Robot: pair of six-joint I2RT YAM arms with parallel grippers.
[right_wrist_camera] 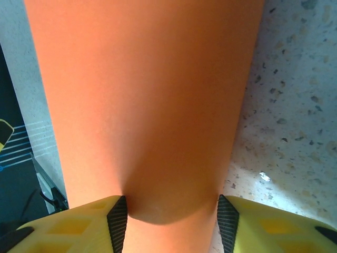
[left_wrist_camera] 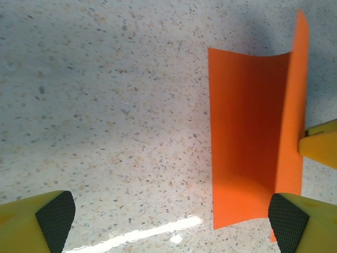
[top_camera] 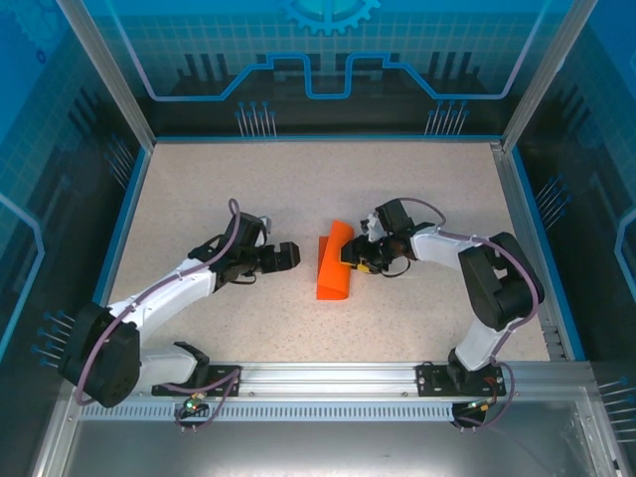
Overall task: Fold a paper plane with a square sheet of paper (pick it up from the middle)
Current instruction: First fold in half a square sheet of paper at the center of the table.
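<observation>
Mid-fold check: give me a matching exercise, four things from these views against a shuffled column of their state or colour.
Things:
1. left gripper
2. right gripper
3. square sheet of paper
4. table

States:
A. speckled beige
B. fingers spread wide, on the left side of the paper
C. bright orange, bent, one flap raised
D. fingers on either side of the paper

Pairs: 1-B; 2-D; 3-C; 4-A

1. Top view: bright, even overhead light, sharp throughout; only faint, soft shadows on the table (top_camera: 199, 189).
2. Left wrist: white glare streak low on the table, grey shadow upper right.
3. Right wrist: orange sheet (right_wrist_camera: 147, 105) very close, soft-focused.
</observation>
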